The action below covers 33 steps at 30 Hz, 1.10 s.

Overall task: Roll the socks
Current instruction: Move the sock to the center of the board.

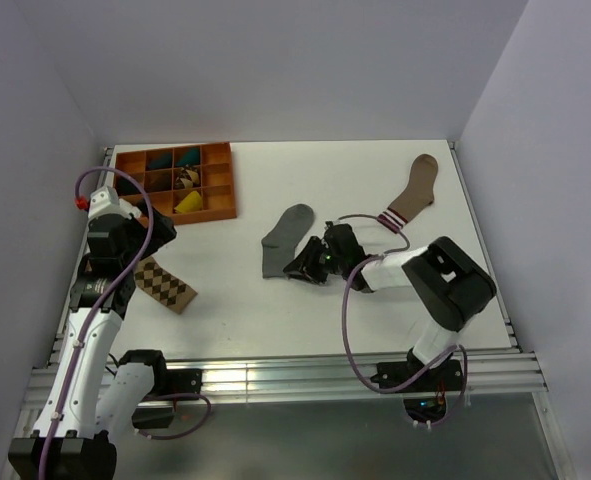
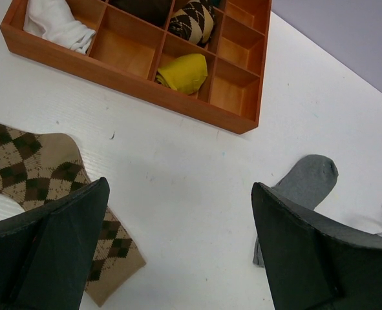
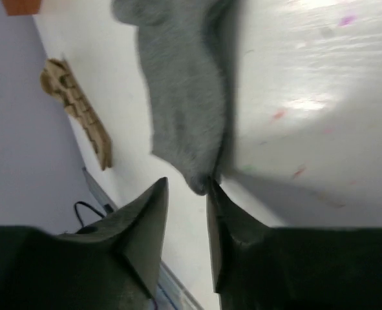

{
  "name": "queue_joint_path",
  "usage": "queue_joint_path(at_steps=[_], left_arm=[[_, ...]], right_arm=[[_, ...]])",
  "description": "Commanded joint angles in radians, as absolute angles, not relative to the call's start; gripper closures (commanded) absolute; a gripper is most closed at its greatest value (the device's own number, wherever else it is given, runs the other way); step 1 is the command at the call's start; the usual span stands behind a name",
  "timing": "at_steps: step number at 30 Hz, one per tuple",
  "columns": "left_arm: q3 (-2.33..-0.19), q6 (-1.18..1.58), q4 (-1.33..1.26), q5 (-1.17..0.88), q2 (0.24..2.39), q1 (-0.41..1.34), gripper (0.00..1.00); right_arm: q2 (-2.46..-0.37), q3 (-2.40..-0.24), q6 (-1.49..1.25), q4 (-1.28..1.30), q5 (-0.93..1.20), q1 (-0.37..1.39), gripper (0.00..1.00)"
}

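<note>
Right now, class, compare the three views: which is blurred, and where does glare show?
Right wrist: motion blur smears the grey sock, and glare patches sit on the table. Left wrist: sharp and evenly lit. Top external: sharp, with glare on the metal rail.

Plain grey sock; tan-and-brown diamond sock; orange tray; brown long sock, maroon-and-white striped cuff; white worktop.

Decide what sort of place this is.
Likely a robot lab cell: plain grey walls around a white tabletop, two white-and-black arms bolted to an aluminium rail, one with its gripper parted at a grey fabric sock.
</note>
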<state>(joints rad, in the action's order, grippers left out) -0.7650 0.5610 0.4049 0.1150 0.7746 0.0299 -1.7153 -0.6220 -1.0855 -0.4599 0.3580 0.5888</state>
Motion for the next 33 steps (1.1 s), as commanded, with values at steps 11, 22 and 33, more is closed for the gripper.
queue_joint_path(at_steps=[11,22,33], left_arm=[[-0.761,0.543,0.36,0.086,0.773,0.028,0.03],[-0.753,0.529,0.336,0.052,0.776,0.028,0.02],[-0.75,0.525,0.33,0.046,0.773,0.028,0.0]], right_arm=[[-1.581,-1.052,-0.563,0.014,0.196,0.545,0.5],[-1.884,-1.312,-0.465,0.02,0.249,0.46,0.5],[-1.982,-1.203,-0.563,-0.124,0.107,0.426,0.5]])
